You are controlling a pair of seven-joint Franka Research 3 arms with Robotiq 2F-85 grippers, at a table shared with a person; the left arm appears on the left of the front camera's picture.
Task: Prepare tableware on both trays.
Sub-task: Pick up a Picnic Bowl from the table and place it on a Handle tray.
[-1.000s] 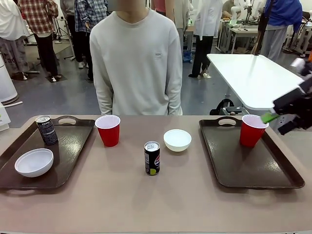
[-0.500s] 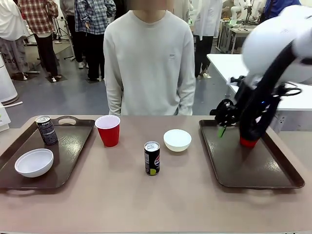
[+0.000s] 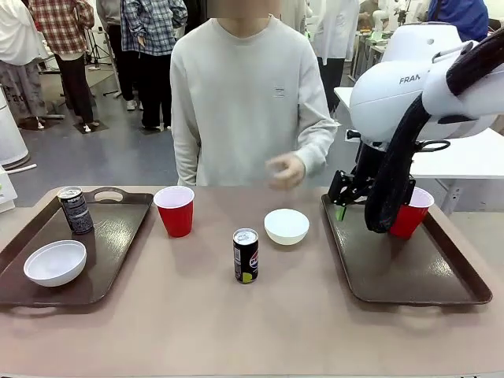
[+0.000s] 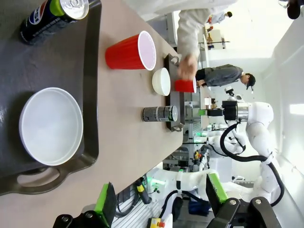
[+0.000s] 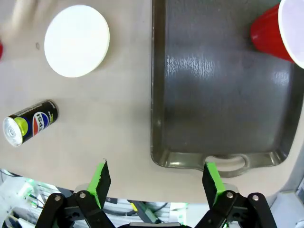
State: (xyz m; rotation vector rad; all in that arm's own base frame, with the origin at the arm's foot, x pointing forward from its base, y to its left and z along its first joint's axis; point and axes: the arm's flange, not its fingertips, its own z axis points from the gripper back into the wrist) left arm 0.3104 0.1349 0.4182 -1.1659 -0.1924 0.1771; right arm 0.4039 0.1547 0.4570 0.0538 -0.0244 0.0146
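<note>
Left tray (image 3: 118, 228) holds bowl (image 3: 54, 262) and can (image 3: 75, 209); right tray (image 3: 394, 268) holds red cup (image 3: 411, 213)

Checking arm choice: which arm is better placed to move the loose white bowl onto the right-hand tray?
Right. The open right gripper hangs over the right-hand tray, near the bowl; the left gripper is by the left-hand tray.

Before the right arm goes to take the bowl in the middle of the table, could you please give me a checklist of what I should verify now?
1. The right gripper is open and empty: ok.
2. The white bowl stands free, with nothing in it: ok.
3. The black can is upright and apart from the bowl: ok.
4. The right tray has bare room beside its red cup: ok.
5. The person's hand is away from the bowl: not ok, it is raised near it.
</note>
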